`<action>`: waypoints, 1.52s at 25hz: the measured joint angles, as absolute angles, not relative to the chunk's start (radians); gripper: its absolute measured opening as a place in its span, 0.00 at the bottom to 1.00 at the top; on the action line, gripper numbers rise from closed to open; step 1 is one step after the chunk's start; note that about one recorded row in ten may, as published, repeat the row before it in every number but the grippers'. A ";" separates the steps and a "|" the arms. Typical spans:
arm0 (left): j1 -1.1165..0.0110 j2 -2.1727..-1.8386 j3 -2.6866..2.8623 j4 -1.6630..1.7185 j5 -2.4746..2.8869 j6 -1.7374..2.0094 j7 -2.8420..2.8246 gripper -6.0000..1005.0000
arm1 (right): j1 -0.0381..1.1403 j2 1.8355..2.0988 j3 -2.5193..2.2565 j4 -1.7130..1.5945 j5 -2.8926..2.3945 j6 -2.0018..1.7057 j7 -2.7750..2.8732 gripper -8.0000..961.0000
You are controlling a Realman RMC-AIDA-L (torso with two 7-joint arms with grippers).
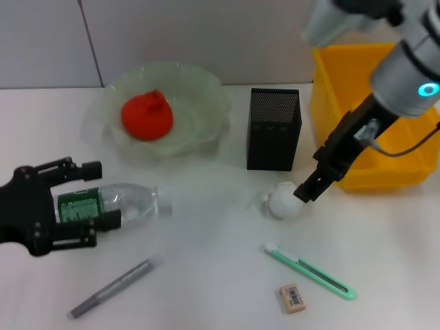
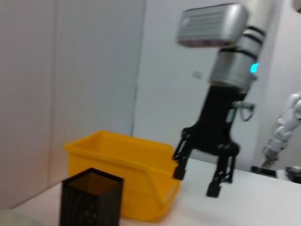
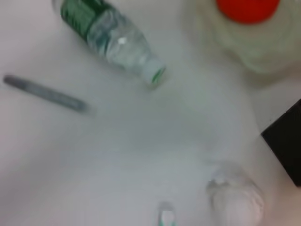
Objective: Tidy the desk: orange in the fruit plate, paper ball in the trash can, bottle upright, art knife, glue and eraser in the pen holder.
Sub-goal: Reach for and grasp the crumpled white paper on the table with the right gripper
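Our right gripper (image 1: 303,193), jaws spread, sits just at 3 o'clock of the paper ball (image 1: 282,200) on the desk (image 1: 206,275), left gripper (image 1: 75,206) hovering well above the lying bottle (image 1: 117,205), jaws unclosed; off-centre closing could nudge the ball away w/o grip.

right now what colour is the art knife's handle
Mint green with a white end, best seen in the head view: art knife.

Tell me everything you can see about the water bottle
The bottle is clear plastic with a green label and a white cap. It looks empty or nearly so. It lies on its side on the white table, cap toward the pen holder, in front of the fruit plate. The left gripper is in the air well above its label end, not touching it.
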State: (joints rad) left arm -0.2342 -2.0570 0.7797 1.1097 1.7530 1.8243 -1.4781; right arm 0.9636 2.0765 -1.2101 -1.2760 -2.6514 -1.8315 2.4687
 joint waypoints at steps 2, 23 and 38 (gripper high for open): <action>-0.234 -2.052 0.774 1.086 1.754 1.844 -1.462 0.86 | 0.988 2.078 -1.262 -1.238 -2.669 -1.815 2.506 0.86; -0.236 -2.051 0.744 1.003 1.764 1.857 -1.415 0.85 | 1.033 2.086 -1.364 -0.889 -2.717 -1.462 2.554 0.86; -0.254 -2.051 0.745 0.965 1.765 1.846 -1.399 0.85 | 1.051 2.088 -1.366 -0.754 -2.674 -1.351 2.527 0.86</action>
